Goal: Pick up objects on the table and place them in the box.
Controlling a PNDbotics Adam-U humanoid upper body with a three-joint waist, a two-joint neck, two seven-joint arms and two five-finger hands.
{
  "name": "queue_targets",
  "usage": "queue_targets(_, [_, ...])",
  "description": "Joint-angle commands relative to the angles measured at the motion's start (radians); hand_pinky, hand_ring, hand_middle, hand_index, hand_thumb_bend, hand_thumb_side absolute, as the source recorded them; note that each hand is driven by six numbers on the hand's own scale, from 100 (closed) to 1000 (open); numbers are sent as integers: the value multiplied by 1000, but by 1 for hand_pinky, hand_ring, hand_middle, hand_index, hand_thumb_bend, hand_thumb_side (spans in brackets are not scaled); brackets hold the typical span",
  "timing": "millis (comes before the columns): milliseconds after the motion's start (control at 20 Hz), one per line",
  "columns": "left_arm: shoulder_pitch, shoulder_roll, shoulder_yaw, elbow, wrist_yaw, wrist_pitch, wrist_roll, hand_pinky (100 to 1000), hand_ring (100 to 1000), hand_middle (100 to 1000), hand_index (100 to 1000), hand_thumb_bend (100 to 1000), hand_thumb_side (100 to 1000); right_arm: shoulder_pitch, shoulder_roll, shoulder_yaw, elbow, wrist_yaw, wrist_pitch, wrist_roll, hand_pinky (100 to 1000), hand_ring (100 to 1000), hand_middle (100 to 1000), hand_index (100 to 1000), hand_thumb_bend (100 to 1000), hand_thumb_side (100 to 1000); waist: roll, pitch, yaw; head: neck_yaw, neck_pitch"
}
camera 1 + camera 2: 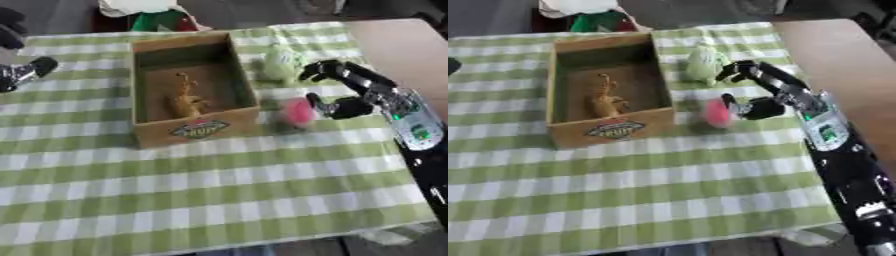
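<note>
Reaching in from the right, your right hand [346, 95] hangs spread wide beside the box [194, 131], thumb at the pink object [297, 112] and fingers arched by the pale green one [280, 64]. Your left hand [19, 72] sits at the left edge, fingers unclear.

Right hand [343, 90] enters from the right, fingers spread and curved, thumb low. A pink object [298, 112] sits just beside the thumb; contact cannot be confirmed. A pale green object [282, 64] lies at the fingertips. Beyond both, to the hand's left, stands the wooden box [194, 129], holding a tan toy [185, 97]. Left hand [21, 70] shows at the left edge.
</note>
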Motion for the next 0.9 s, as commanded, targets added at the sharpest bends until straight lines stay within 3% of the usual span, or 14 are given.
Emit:
queue_targets(50, [-8, 36, 14, -22, 9, 3, 2, 661, 588, 609, 773, 672, 394, -13, -33, -10, -2, 10, -7, -3, 851, 972, 782, 803, 100, 210, 1, -15, 1, -2, -2])
queue_targets(200, [-7, 36, 15, -22, 9, 3, 2, 661, 587, 608, 773, 667, 394, -13, -34, -10, 0, 12, -8, -3, 853, 974, 784, 808, 100, 218, 1, -15, 1, -2, -2])
queue_targets(500, [3, 21, 16, -24, 16, 6, -3, 661, 586, 608, 774, 661, 394, 9, -65, 65, 19, 95, -70, 80, 860, 981, 796, 828, 100, 238, 1, -12, 13, -11, -4])
queue_targets(750, [5, 21, 17, -25, 16, 7, -4, 661, 586, 608, 774, 661, 394, 9, -58, 44, 8, 131, -104, 164, 860, 981, 797, 828, 100, 243, 1, -12, 12, -10, -3])
queue_targets(800, [6, 20, 17, -24, 16, 8, -3, 661, 586, 607, 774, 658, 394, 5, -58, 34, 0, 129, -103, 173, 823, 924, 635, 671, 100, 235, 2, -12, 12, -9, -4])
queue_targets(850, [6, 20, 17, -24, 17, 8, -3, 661, 586, 607, 774, 657, 394, 1, -58, 18, -13, 130, -99, 169, 820, 920, 623, 655, 100, 234, 3, -13, 12, -9, -5])
queue_targets(900, [7, 19, 17, -24, 17, 8, -2, 661, 586, 607, 774, 657, 394, -2, -57, 5, -26, 131, -94, 159, 804, 895, 552, 521, 100, 223, 4, -13, 12, -8, -5])
